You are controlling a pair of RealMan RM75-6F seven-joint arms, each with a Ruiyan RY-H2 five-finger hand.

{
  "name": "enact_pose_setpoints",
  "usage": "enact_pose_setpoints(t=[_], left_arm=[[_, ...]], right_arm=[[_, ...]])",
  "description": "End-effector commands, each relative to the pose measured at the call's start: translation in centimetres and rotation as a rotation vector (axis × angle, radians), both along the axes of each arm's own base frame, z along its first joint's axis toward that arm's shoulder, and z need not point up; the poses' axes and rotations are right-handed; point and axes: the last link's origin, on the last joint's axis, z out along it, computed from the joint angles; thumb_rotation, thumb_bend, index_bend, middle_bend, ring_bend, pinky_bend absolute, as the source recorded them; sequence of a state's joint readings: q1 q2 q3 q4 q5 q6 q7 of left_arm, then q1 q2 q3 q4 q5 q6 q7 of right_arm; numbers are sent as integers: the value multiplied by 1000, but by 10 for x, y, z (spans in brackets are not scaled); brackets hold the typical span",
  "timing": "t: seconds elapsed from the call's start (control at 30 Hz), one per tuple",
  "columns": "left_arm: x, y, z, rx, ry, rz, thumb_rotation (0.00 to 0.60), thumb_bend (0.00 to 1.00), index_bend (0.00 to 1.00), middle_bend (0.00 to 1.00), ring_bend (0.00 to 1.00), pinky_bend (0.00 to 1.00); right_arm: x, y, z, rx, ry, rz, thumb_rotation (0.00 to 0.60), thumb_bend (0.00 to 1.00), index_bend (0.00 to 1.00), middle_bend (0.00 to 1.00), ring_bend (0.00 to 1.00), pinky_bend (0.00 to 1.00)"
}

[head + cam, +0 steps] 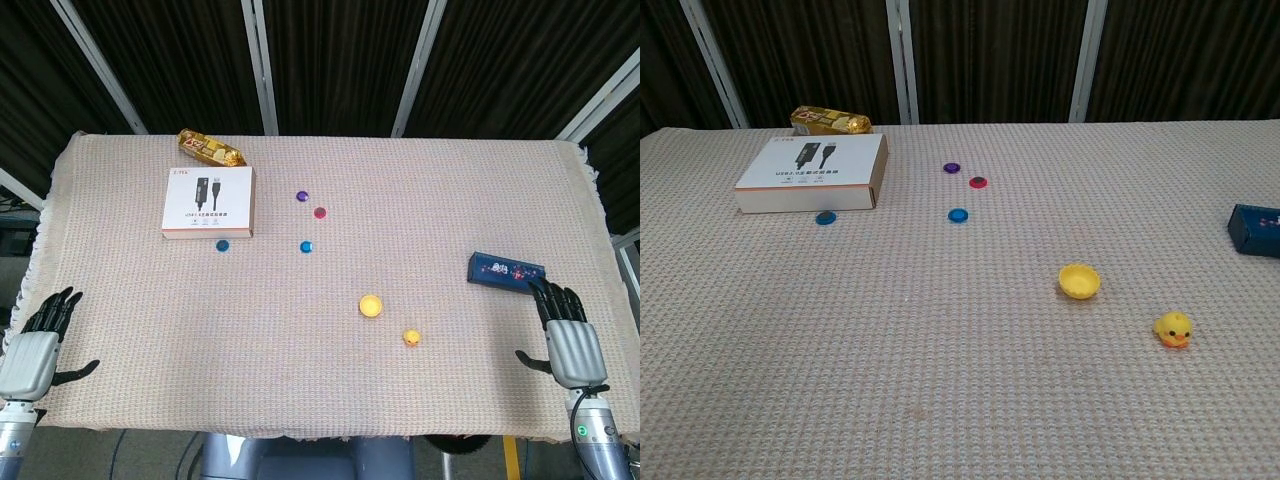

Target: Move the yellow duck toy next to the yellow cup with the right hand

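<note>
The small yellow duck toy (pixel 411 337) (pixel 1173 329) sits on the woven tablecloth, a short way to the front right of the little yellow cup (pixel 370 305) (pixel 1079 280); the two are apart. My right hand (pixel 568 335) hovers above the table's front right edge, fingers spread and holding nothing, well to the right of the duck. At the front left edge my left hand (pixel 35 345) hovers the same way, fingers apart and empty. Neither hand shows in the chest view.
A dark blue box (pixel 506 270) (pixel 1256 229) lies just beyond my right hand. At the back left are a white box (pixel 209 202) and a gold snack packet (pixel 211 149). Several small coloured discs, such as a blue disc (pixel 306 246), lie mid-table.
</note>
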State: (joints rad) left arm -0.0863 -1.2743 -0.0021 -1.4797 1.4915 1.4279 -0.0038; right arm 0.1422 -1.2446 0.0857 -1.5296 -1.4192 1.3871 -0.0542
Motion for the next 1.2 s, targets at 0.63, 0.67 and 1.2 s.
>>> enact_pose_setpoints(t=[0.63,0.67,1.2], left_arm=[[3,0,-1,-1,2,-12,600,0,0,0,0,174],[3,0,-2,-2,3,-14,600,0,0,0,0,175],[4,1,-2,-1,-3,-24,600,0,0,0,0,174]], right_arm=[[56,-19,-50,70,25,99,600,0,133,0,0,0],[60,-21,-55,79,21,95,600,1,138,0,0,0],[87,-25,-126,163,-59,73,600,141,296,0,0,0]])
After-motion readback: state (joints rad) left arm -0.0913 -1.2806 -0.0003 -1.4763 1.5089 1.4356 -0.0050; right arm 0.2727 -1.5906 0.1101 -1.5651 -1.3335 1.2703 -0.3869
